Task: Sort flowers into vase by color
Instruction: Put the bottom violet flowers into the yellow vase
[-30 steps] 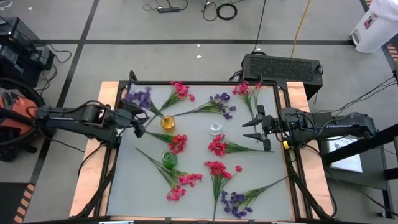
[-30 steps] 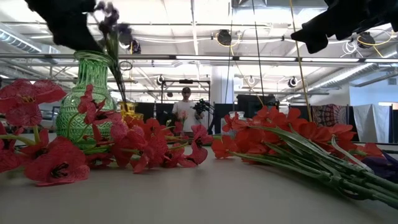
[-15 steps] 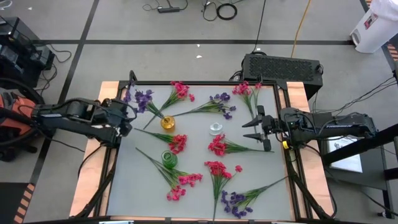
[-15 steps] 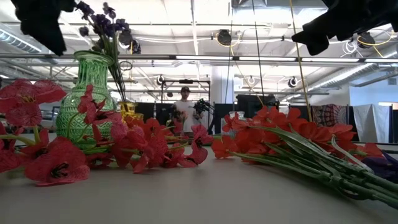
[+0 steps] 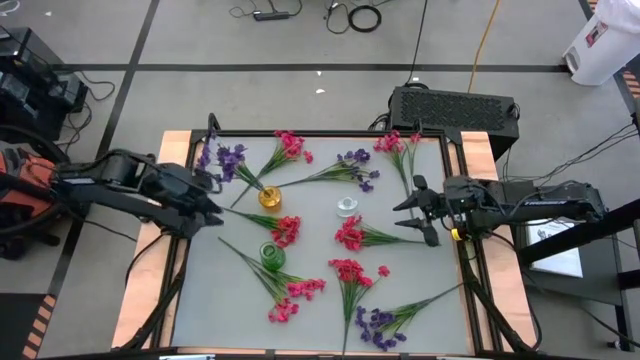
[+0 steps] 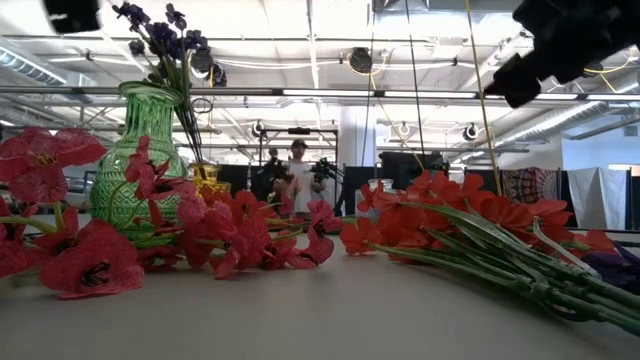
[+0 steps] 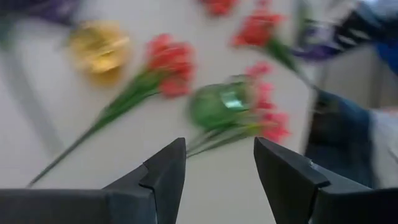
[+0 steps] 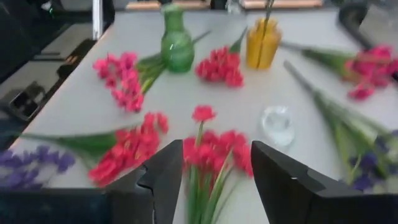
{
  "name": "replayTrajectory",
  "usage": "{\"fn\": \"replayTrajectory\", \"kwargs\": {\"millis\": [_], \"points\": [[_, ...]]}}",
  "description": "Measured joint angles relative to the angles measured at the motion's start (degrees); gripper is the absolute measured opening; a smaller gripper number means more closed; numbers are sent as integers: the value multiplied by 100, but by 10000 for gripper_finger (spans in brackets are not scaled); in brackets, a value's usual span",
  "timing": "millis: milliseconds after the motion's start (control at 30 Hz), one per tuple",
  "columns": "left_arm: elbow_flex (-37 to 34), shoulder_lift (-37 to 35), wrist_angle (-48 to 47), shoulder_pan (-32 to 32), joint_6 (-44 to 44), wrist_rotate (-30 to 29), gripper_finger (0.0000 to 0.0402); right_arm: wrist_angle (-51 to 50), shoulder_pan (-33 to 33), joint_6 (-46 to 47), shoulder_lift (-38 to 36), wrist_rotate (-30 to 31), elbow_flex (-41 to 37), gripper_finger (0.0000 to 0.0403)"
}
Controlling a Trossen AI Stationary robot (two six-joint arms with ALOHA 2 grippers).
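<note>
Pink-red and purple sprigs lie scattered flat on the grey table [image 5: 320, 300]. One purple sprig [image 5: 230, 158] stands with its stem in the yellow vase [image 5: 269, 196] and leans toward the far left corner. The green vase [image 5: 272, 255] and a small clear vase [image 5: 347, 207] stand upright and hold nothing. My left gripper [image 5: 212, 196] hovers open near the table's left edge, left of the yellow vase [image 7: 99, 50]. My right gripper [image 5: 412, 218] hovers open over the stem end of a pink-red sprig [image 8: 211, 149] near the right edge.
Pink-red sprigs [image 5: 285, 230] lie close around the green vase [image 6: 145, 160], and one crosses behind it. A wooden frame [image 5: 175, 150] borders the table. A black box [image 5: 455, 105] sits past the far edge. People stand far off in the room [image 6: 295, 175].
My left gripper has drawn back from the yellow vase toward the table's left edge, leaving the purple sprig standing in that vase. My right gripper has turned slightly in place above the pink-red sprig.
</note>
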Motion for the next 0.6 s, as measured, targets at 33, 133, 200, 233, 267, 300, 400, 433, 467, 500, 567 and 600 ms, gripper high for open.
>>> {"fn": "replayTrajectory", "kwargs": {"millis": [33,133,200,233,267,300,400,433,467,500,567,600], "points": [[0,117,254,-89,148,119,196,-99,4,34,2,-124,0,183],[-2,500,914,-399,494,194,196,-207,11,114,2,-591,0,183],[-2,779,1274,-591,677,176,196,-259,11,192,0,-884,0,183],[-2,909,1404,-670,708,144,196,-277,11,195,0,-999,0,183],[-2,1049,1535,-750,728,105,196,-306,17,195,0,-1116,0,183],[-2,1180,1642,-822,730,59,196,-344,32,195,0,-1219,0,183],[-2,1577,1833,-1052,746,-195,196,-479,175,190,5,-1309,0,183],[-2,1692,1905,-1127,777,-288,196,-505,239,177,13,-1355,0,183],[-2,1805,1978,-1198,838,-375,196,-509,314,166,31,-1362,0,183],[-2,1911,2058,-1259,862,-457,196,-508,392,165,59,-1368,0,183],[-4,2093,2321,-1364,896,-582,196,-510,568,164,135,-1366,0,183],[-4,2170,2484,-1405,921,-642,196,-503,660,162,192,-1366,0,183]]}}
